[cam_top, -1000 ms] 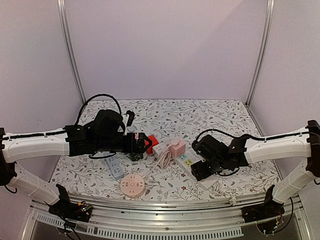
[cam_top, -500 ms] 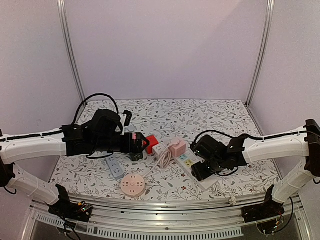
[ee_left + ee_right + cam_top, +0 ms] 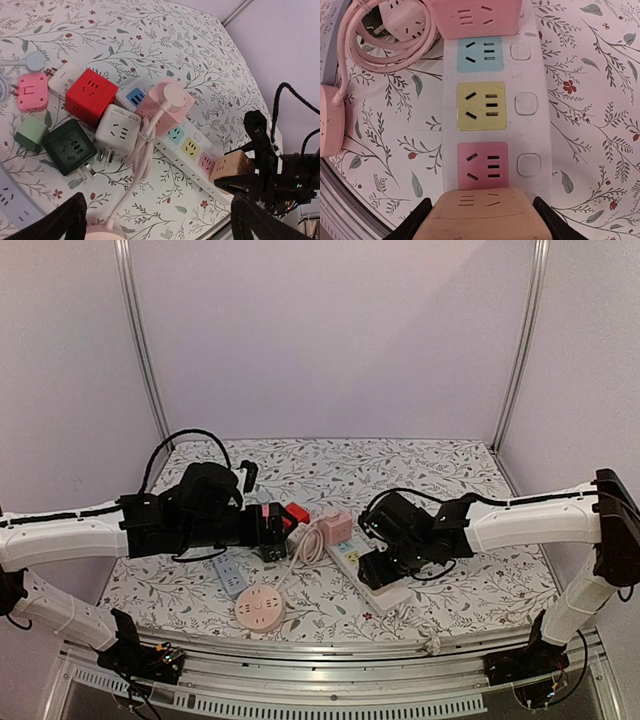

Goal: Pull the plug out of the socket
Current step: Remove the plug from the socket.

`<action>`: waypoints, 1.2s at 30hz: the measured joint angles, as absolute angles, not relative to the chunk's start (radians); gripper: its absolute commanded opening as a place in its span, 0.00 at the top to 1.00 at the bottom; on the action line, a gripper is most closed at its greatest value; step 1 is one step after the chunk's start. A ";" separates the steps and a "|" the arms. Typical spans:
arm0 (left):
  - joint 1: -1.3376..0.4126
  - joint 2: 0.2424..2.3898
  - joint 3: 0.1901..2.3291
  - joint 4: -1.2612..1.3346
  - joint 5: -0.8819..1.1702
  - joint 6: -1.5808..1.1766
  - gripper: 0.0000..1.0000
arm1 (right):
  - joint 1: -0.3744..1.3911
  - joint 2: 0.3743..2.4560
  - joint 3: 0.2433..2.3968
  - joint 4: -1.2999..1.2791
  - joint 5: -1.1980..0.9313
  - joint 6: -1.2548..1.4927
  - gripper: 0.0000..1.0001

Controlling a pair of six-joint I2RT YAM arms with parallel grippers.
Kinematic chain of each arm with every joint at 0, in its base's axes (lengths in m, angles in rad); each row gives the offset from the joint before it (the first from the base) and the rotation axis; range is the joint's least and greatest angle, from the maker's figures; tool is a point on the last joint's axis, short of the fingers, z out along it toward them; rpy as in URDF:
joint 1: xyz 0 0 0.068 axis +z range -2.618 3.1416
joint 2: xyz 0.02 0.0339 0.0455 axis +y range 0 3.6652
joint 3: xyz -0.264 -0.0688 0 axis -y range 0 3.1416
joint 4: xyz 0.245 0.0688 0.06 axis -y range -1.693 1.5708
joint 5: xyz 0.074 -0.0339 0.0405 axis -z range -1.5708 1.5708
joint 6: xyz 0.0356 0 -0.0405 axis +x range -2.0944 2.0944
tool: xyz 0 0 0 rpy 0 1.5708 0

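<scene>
We see the right gripper (image 3: 479, 227) closed on a tan cube-shaped plastic plug (image 3: 480, 210), one finger pressed to each side. The plug sits on the near end of a long white plastic power strip (image 3: 537, 135), just beside its pink socket (image 3: 482, 166). The strip's long axis runs straight away from the gripper. We judge the pull should go up off the strip's face. The left gripper (image 3: 160, 222) hangs wide open, farther off.

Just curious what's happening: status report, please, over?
Left fingers wide open, holding nothing. Right fingers clamped on tan cube plug, seated at end of white power strip. Pink cube plug further along, clear of grasp.
</scene>
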State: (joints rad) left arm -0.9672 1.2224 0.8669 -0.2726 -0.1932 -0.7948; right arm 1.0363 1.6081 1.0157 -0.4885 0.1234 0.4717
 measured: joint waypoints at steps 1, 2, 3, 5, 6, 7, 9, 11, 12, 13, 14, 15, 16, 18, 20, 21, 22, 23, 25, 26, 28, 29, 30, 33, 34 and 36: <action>-0.971 1.222 0.860 -0.268 -0.193 -0.800 0.02 | 1.041 1.619 1.031 -0.480 0.122 0.479 0.85; -0.975 1.222 0.852 -0.261 -0.193 -0.807 0.02 | 1.046 1.631 1.047 -0.475 0.121 0.484 0.86; -0.978 1.222 0.843 -0.255 -0.192 -0.814 0.02 | 1.051 1.642 1.059 -0.472 0.123 0.487 0.86; -0.987 1.223 0.830 -0.244 -0.192 -0.825 0.02 | 1.064 1.671 1.085 -0.470 0.125 0.498 0.87; -0.991 1.224 0.827 -0.241 -0.192 -0.828 0.02 | 1.071 1.689 1.102 -0.470 0.128 0.503 0.87; -0.997 1.224 0.825 -0.237 -0.192 -0.832 0.02 | 1.076 1.702 1.111 -0.470 0.129 0.506 0.87; -1.006 1.227 0.825 -0.227 -0.192 -0.836 0.02 | 1.084 1.729 1.126 -0.462 0.128 0.516 0.87; -1.010 1.230 0.825 -0.218 -0.192 -0.840 0.02 | 1.087 1.739 1.127 -0.453 0.128 0.524 0.87; -1.010 1.233 0.825 -0.216 -0.192 -0.841 0.02 | 1.088 1.740 1.127 -0.450 0.125 0.529 0.87; -1.011 1.235 0.825 -0.213 -0.192 -0.842 0.02 | 1.088 1.740 1.127 -0.448 0.123 0.533 0.87; -1.011 1.237 0.825 -0.205 -0.191 -0.843 0.02 | 1.088 1.740 1.127 -0.446 0.121 0.537 0.87; -1.011 1.240 0.825 -0.197 -0.190 -0.843 0.02 | 1.088 1.740 1.127 -0.443 0.118 0.541 0.87; -1.012 1.242 0.825 -0.191 -0.189 -0.844 0.02 | 1.088 1.740 1.127 -0.441 0.114 0.545 0.87; -1.015 1.250 0.825 -0.176 -0.185 -0.845 0.02 | 1.086 1.740 1.127 -0.436 0.101 0.554 0.87; -1.018 1.256 0.825 -0.169 -0.183 -0.846 0.03 | 1.085 1.740 1.127 -0.430 0.088 0.563 0.87; -1.021 1.258 0.825 -0.168 -0.182 -0.846 0.03 | 1.085 1.740 1.126 -0.426 0.082 0.567 0.87; -1.023 1.259 0.825 -0.167 -0.180 -0.847 0.02 | 1.085 1.740 1.126 -0.422 0.076 0.572 0.87; -1.026 1.259 0.825 -0.166 -0.180 -0.847 0.02 | 1.085 1.740 1.126 -0.419 0.072 0.575 0.87; -1.031 1.259 0.825 -0.157 -0.180 -0.851 0.02 | 1.085 1.740 1.125 -0.414 0.065 0.581 0.87; -1.033 1.259 0.825 -0.152 -0.179 -0.854 0.03 | 1.085 1.740 1.125 -0.411 0.064 0.584 0.87; -1.037 1.263 0.825 -0.138 -0.175 -0.860 0.03 | 1.085 1.740 1.124 -0.410 0.061 0.588 0.88; -1.039 1.268 0.825 -0.128 -0.171 -0.864 0.03 | 1.085 1.739 1.124 -0.407 0.057 0.592 0.88; -1.041 1.274 0.825 -0.118 -0.167 -0.867 0.03 | 1.085 1.739 1.122 -0.402 0.051 0.596 0.88; -1.046 1.299 0.825 -0.091 -0.151 -0.881 0.03 | 1.085 1.732 1.111 -0.381 0.034 0.619 0.88; -1.048 1.310 0.824 -0.078 -0.143 -0.889 0.03 | 1.085 1.727 1.108 -0.374 0.028 0.628 0.88; -1.052 1.325 0.815 -0.039 -0.129 -0.908 0.04 | 1.085 1.712 1.102 -0.364 0.019 0.645 0.88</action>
